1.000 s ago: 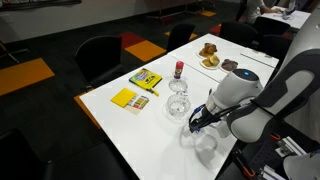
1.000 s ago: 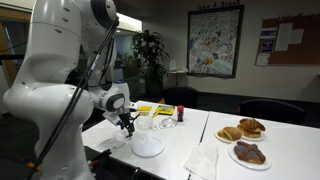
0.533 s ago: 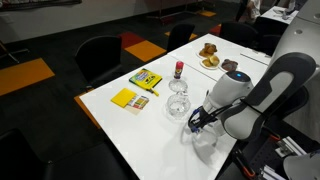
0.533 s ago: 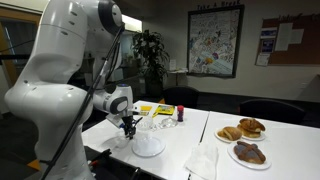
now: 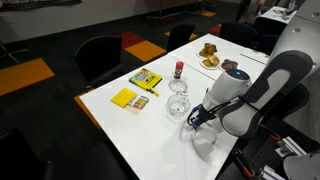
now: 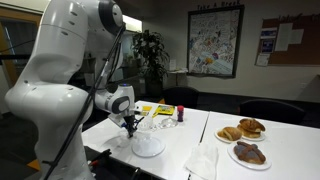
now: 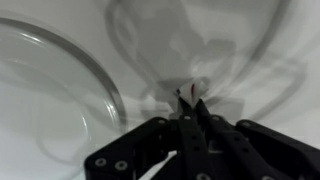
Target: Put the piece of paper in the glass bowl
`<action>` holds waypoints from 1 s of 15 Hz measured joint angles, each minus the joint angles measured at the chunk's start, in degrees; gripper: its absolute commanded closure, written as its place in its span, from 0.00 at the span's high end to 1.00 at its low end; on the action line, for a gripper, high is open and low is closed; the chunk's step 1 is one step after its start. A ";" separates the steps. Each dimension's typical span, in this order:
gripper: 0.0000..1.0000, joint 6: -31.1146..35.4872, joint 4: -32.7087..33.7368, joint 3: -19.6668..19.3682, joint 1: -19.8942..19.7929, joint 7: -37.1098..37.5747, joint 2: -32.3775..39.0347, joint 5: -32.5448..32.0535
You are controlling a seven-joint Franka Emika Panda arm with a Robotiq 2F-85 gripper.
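My gripper [image 7: 190, 98] is nearly shut low over the white table [image 5: 130, 125], between glass bowls. A tiny pale scrap, the piece of paper [image 7: 189, 90], shows pinched at the very fingertips; it is too small to make out in either exterior view. In the wrist view one glass bowl's rim [image 7: 95, 75] curves at the left and another glass bowl [image 7: 200, 35] lies just beyond the tips. In both exterior views the gripper [image 5: 192, 123] [image 6: 129, 128] hangs down beside a glass bowl [image 5: 204, 146] [image 6: 148, 146], with another glass bowl [image 5: 178, 106] farther along the table.
Yellow sheets [image 5: 128, 98], a colourful box [image 5: 146, 79] and a small red-capped bottle [image 5: 179, 69] lie past the bowls. Plates of pastries [image 5: 209, 56] [image 6: 245, 131] stand at the far end, with a white napkin [image 6: 203, 160] nearby. Dark chairs [image 5: 100, 58] ring the table.
The jaws have closed from wide open to nearly shut at the table surface. The arm has shifted its pose slightly, while the hand has stayed at the same spot.
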 measured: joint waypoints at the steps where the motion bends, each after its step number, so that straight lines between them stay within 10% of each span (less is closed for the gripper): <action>1: 0.02 -0.01 0.28 0.03 0.00 0.00 0.07 0.00; 15: 0.02 -4.07 3.10 -4.99 1.94 0.19 -10.46 -0.34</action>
